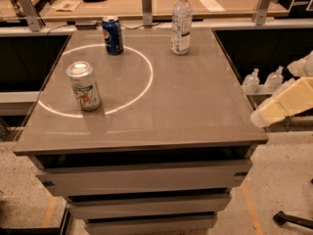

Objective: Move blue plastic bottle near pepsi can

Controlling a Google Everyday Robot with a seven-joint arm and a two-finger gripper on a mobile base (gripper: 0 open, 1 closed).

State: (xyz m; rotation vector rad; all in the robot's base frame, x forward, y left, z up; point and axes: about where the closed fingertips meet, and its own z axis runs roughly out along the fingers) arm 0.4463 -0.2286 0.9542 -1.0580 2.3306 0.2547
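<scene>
At the far edge of the table (195, 116), right of centre, your blue plastic bottle (181, 23) stands upright with its white cap on. Nothing is touching it. The pepsi can (112, 35) stands upright to its left, also near the far edge, with a clear stretch of tabletop between the two. A ring of light (148, 77) lies on the left half of the table. The pepsi can sits on its far arc, and the bottle is just outside it. A white-silver can (84, 86) stands upright inside the ring, nearer the front left.

Your gripper (279, 109) is off the table's right side, raised beside the front corner, well apart from the bottle and holding nothing. You cannot tell whether it is open or closed. Its cream body slants down and left toward the table edge. Two small bottles (251, 81) stand beyond that edge, behind it.
</scene>
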